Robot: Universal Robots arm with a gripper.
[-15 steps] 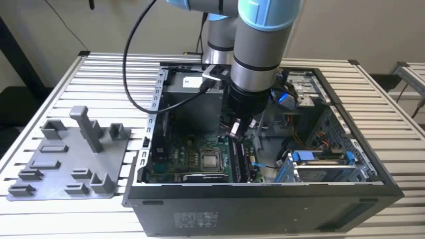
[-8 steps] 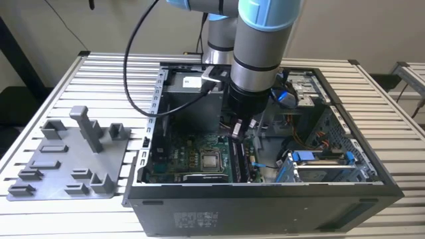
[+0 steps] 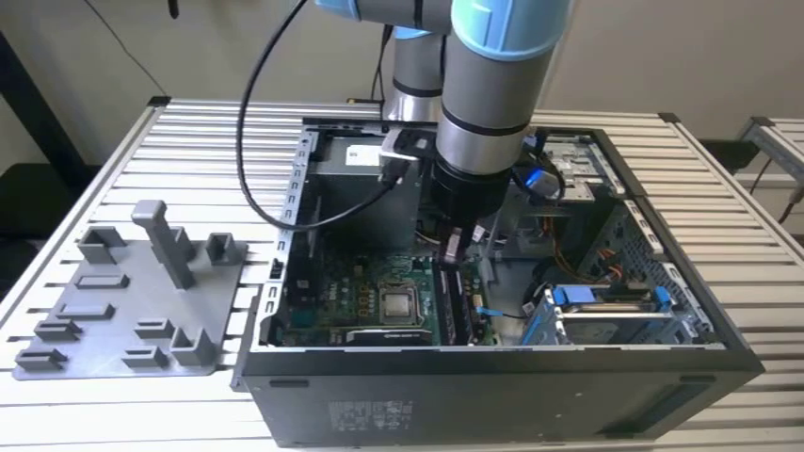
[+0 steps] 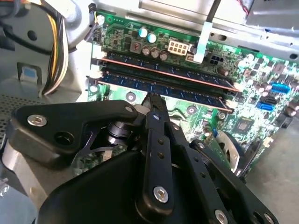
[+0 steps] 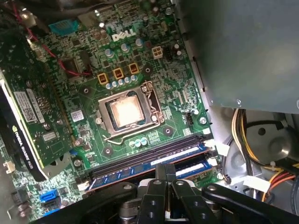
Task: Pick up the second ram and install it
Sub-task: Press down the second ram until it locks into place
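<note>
Inside the open computer case (image 3: 503, 363), my gripper (image 3: 453, 252) hangs over the memory slots of the green motherboard (image 3: 358, 301). Its black fingers (image 4: 154, 116) are shut together, and their tip meets the top edge of the second ram (image 4: 187, 92), a long dark stick lying along the nearer slot. Another stick (image 4: 163, 70) sits in the slot just beyond it. In the first wrist view my gripper (image 5: 166, 173) stands over the same two sticks (image 5: 149, 157), which carry pale labels. I cannot tell whether the near stick is fully seated.
The bare processor lies beside the slots, and an expansion card (image 5: 28, 121) stands farther off. Yellow and black cable bundles (image 5: 261, 163) run close to the slot ends. A grey holder tray (image 3: 126, 301) with upright blocks lies on the slatted table at the exterior view's left.
</note>
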